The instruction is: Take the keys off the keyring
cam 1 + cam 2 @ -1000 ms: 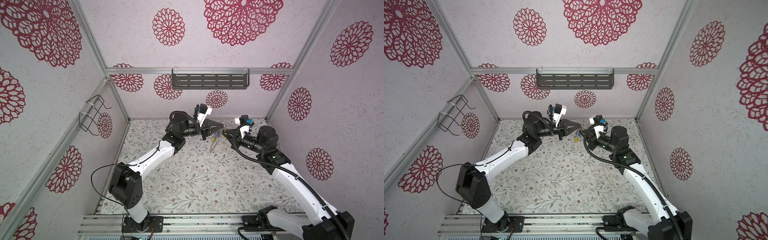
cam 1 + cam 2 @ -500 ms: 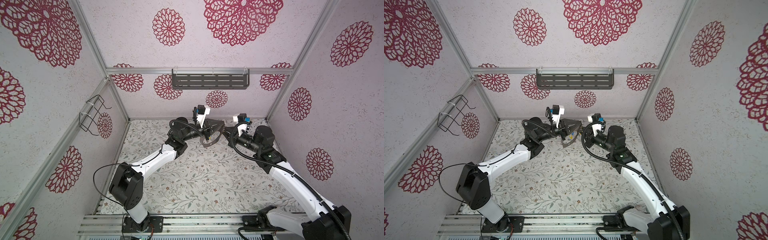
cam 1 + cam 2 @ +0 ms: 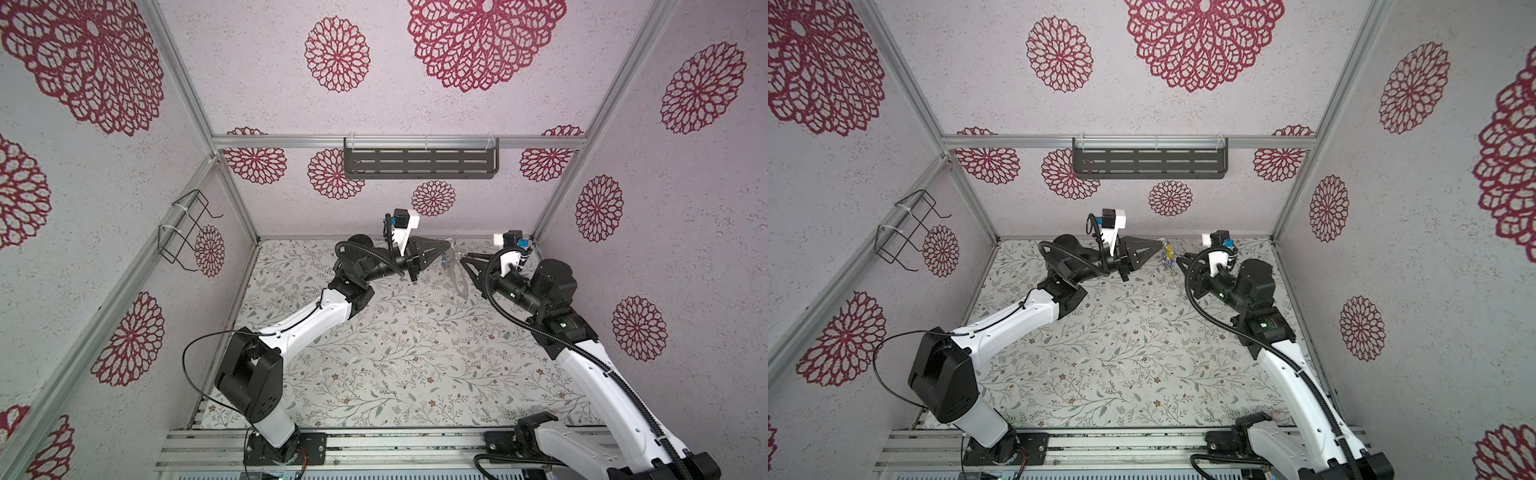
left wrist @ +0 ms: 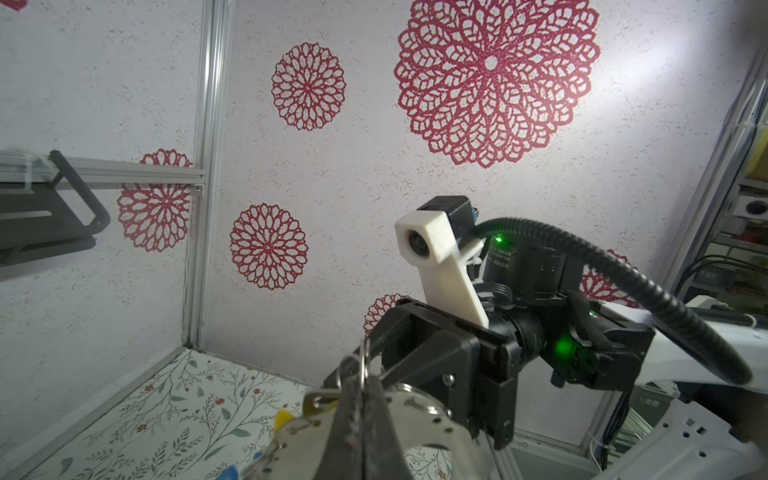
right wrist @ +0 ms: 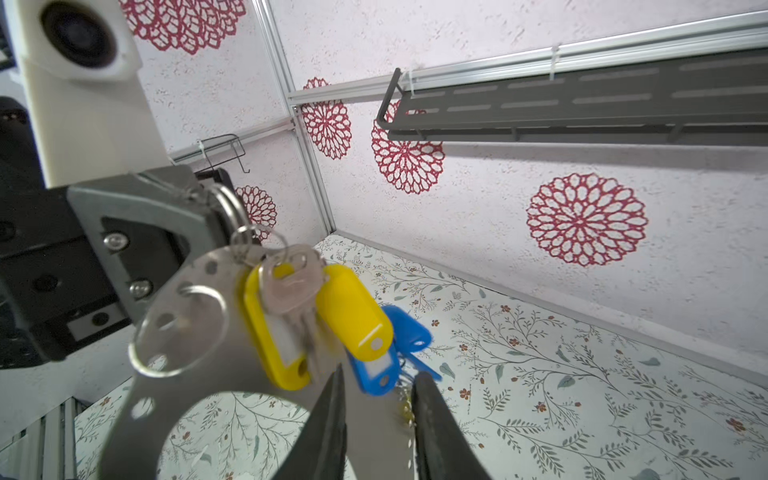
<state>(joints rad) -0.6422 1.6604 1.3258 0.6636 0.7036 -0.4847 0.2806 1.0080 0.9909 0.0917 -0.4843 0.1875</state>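
The keyring (image 5: 232,376), a flat grey metal plate with rim holes, hangs in the air high over the table. My left gripper (image 4: 362,386) is shut on a small wire ring at the plate's top; its tip shows in both top views (image 3: 446,245) (image 3: 1160,242). The keys (image 5: 353,316), yellow and blue tags with a metal key, dangle in a bunch from the plate (image 3: 445,259) (image 3: 1168,255). My right gripper (image 5: 379,372) is open, its fingers on either side of the plate's band just below the blue tags. The plate (image 4: 428,428) hangs below the left fingers.
A dark slotted shelf (image 3: 419,163) hangs on the back wall above both grippers. A black wire rack (image 3: 187,232) is fixed to the left wall. The floral mat (image 3: 395,353) covers the floor below; the back wall is well behind the keyring.
My right gripper has gone from shut to open. The left gripper has hardly moved, and the plate still hangs from it.
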